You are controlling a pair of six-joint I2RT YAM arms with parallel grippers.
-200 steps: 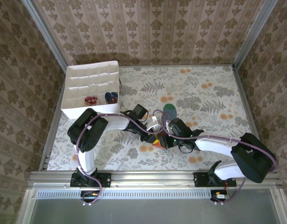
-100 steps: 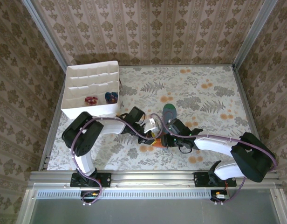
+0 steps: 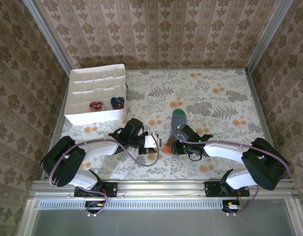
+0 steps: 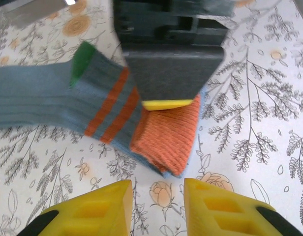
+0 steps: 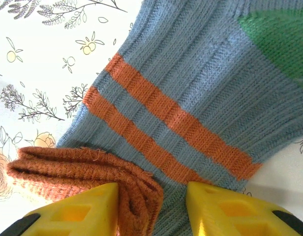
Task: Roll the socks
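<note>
on the floral table [image 3: 215,98], left gripper [image 4: 156,186] parted, empty; right gripper [image 5: 151,191] astride sock [image 5: 191,73], grip unclear.

The scene is lit brightly and evenly from above. In the top external view only soft shadows are cast: a dark band at the foot of the brown damask-patterned back wall [image 3: 161,34] and a faint one beside the white partitioned box [image 3: 95,81] on the white flower-printed worktop [image 3: 220,98]. The silver aluminium corner posts [image 3: 269,34] are splayed outward by wide-angle distortion. In the right wrist view the knit of the grey-blue ribbed sock with orange stripes [image 5: 191,83] is rendered sharply, while the worktop is nearly washed out. In the left wrist view the dark grey blocky housing [image 4: 173,64] is blurred.
</note>
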